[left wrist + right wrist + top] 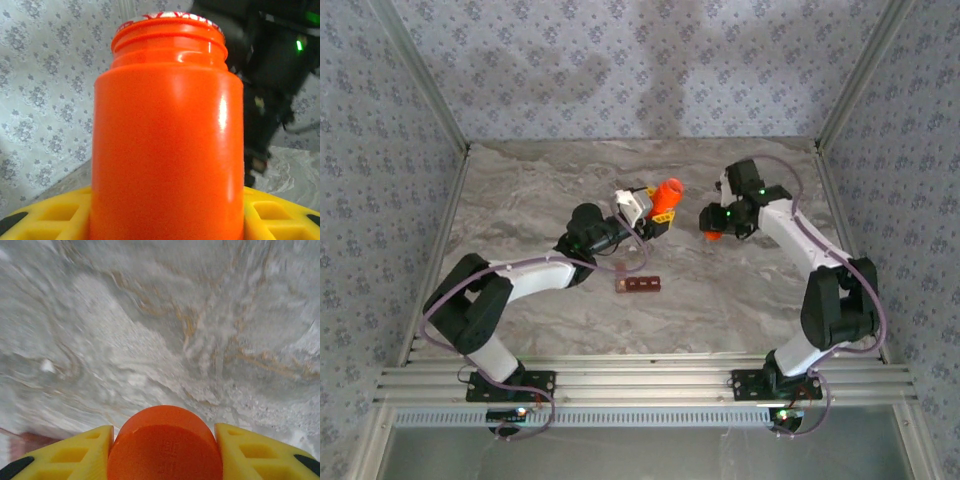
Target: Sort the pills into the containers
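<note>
Left wrist: your left fingers point(50, 212) clamp orange bottle point(165, 150), likely for pouring; right fingers point(250, 450) pinch cap point(165, 445) clear of it; containers point(638, 285) wait on desk point(520, 200), toward near edge.

The bottle point(167, 150) is smooth, glossy orange plastic with bright highlights. The cap point(165, 447) is duller orange plastic. The right fingers point(75, 457) are matt yellow plastic. The table point(520, 210) looks like smooth grey marble. The rails point(640, 385) are ribbed bare metal.
</note>
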Robot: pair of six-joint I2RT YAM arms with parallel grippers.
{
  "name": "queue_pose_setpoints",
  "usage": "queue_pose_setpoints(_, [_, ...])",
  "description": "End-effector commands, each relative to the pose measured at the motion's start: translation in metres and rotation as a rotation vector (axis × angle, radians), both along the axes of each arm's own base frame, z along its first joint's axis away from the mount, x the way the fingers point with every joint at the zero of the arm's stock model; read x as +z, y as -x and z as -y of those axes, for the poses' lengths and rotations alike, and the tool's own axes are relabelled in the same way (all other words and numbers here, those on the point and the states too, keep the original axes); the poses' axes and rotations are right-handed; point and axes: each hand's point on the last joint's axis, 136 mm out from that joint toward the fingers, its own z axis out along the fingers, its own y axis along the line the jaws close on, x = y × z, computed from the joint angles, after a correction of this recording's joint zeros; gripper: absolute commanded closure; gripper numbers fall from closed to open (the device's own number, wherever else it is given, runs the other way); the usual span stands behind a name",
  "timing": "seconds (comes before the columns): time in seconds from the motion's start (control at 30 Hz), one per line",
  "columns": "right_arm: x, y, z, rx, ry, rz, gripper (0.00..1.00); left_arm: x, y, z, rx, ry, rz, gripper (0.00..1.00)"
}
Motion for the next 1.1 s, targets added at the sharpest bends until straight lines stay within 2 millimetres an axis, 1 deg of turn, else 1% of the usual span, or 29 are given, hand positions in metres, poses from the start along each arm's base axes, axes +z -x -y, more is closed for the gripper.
queue_pose_setpoints(0.0, [0.036,0.006,-0.001,-0.018,-0.098,-0.020,0.52,0.004,0.007,0.000,-0.044,0.015,0.066,1.00])
queue_pose_setpoints(0.1, [0.064,-0.001,-0.001,-0.030,-0.164,0.009,0.52,-0.001,0.011,0.002,-0.075,0.008,0.066,1.00])
queue_pose_setpoints(0.27, [0.097,-0.007,-0.001,-0.032,-0.239,0.052,0.52,-0.010,0.015,0.002,-0.116,-0.016,0.050,1.00])
queue_pose_setpoints(0.4, [0.114,-0.004,-0.004,-0.012,-0.282,0.065,0.52,-0.025,0.015,0.006,-0.149,-0.044,0.013,1.00])
queue_pose_setpoints(0.5, [0.124,-0.001,-0.006,0.016,-0.297,0.067,0.51,-0.038,0.011,0.011,-0.171,-0.051,-0.020,1.00])
queue_pose_setpoints(0.6, [0.132,0.004,-0.009,0.045,-0.302,0.070,0.51,-0.045,0.006,0.016,-0.183,-0.035,-0.043,1.00])
queue_pose_setpoints(0.67, [0.136,0.007,-0.011,0.061,-0.309,0.067,0.51,-0.049,0.003,0.017,-0.191,-0.020,-0.058,1.00])
queue_pose_setpoints(0.77, [0.135,0.011,-0.017,0.087,-0.316,0.050,0.51,-0.055,0.002,0.019,-0.206,-0.016,-0.076,1.00])
queue_pose_setpoints(0.87, [0.130,0.013,-0.026,0.122,-0.315,0.031,0.51,-0.058,0.003,0.020,-0.209,-0.022,-0.082,1.00])
queue_pose_setpoints(1.07, [0.123,0.017,-0.049,0.195,-0.308,0.000,0.51,-0.060,0.002,0.022,-0.219,-0.022,-0.090,1.00])
